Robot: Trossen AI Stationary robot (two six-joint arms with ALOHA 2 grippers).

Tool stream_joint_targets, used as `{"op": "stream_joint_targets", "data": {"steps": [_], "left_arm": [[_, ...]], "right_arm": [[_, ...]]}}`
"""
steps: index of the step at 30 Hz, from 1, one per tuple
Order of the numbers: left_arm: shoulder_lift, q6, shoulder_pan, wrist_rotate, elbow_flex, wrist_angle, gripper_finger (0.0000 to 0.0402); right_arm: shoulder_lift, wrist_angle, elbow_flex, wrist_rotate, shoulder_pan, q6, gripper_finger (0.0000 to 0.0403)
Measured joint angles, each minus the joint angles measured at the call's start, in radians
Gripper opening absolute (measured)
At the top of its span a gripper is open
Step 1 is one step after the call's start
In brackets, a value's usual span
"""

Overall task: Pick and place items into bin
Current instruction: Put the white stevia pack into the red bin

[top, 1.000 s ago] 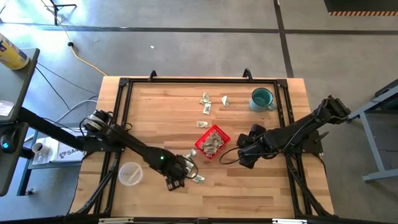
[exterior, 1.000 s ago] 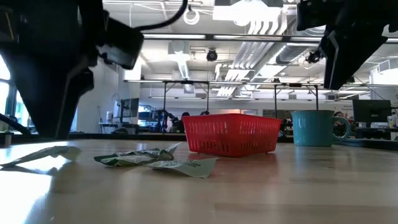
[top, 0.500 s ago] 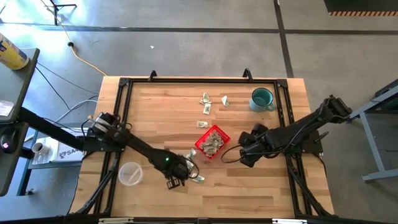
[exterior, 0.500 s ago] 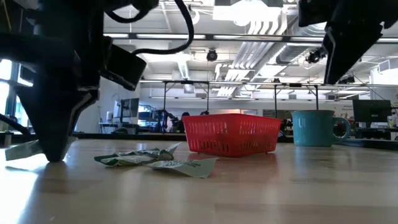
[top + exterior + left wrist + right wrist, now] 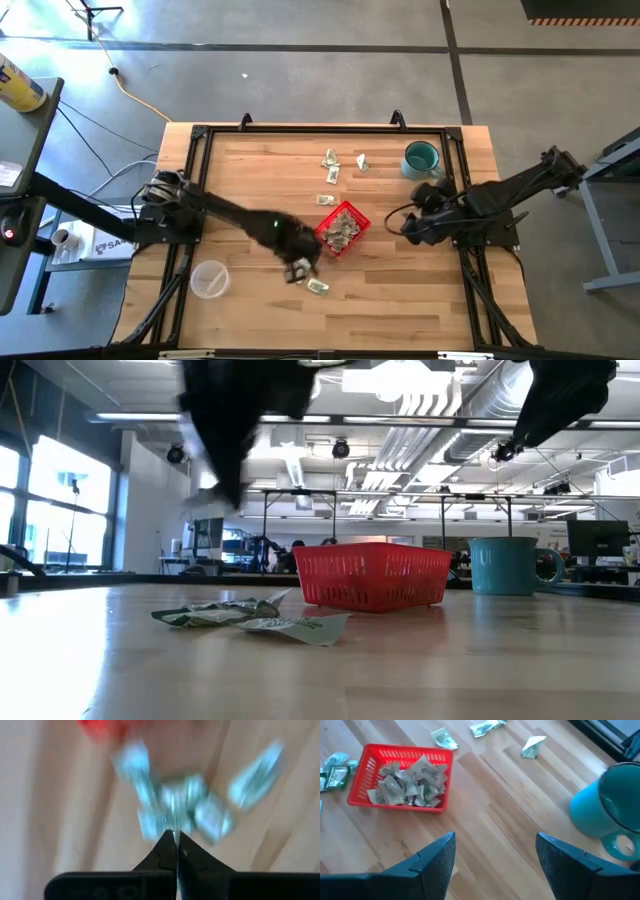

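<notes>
Packets (image 5: 410,784), pale green-and-white, crumpled, heaped in red mesh basket (image 5: 370,800)

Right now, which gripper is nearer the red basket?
Left. The left gripper sits just beside the red basket, at its near-left corner. The right gripper hangs open farther off, across bare wood toward the teal mug.

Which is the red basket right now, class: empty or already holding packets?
Holding packets. In the right wrist view the red basket has a heap of pale packets on its floor; the high view shows the same pile inside its rim.
</notes>
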Motion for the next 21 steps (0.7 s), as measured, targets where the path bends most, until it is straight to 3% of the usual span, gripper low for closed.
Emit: {"op": "stream_joint_targets", "data": {"steps": [3, 8, 14, 21], "left_arm": [[-0.003, 0.080, 0.053, -0.026, 0.067, 0.092, 0.0032], [-0.002, 0.144, 0.154, -0.042, 0.077, 0.363, 0.0045], [0.043, 0.170, 0.255, 0.018, 0.077, 0.442, 0.0045], [0.080, 0.075, 0.229, 0.040, 0.077, 0.497, 0.0142]], "right_arm": [[-0.023, -0.036, 0.000, 0.008, 0.000, 0.023, 0.0266], [-0.021, -0.056, 0.000, 0.010, -0.001, 0.023, 0.0266], [-0.020, -0.058, 0.000, 0.012, -0.001, 0.023, 0.0266], [-0.007, -0.063, -0.001, 0.015, -0.002, 0.023, 0.0266]]}}
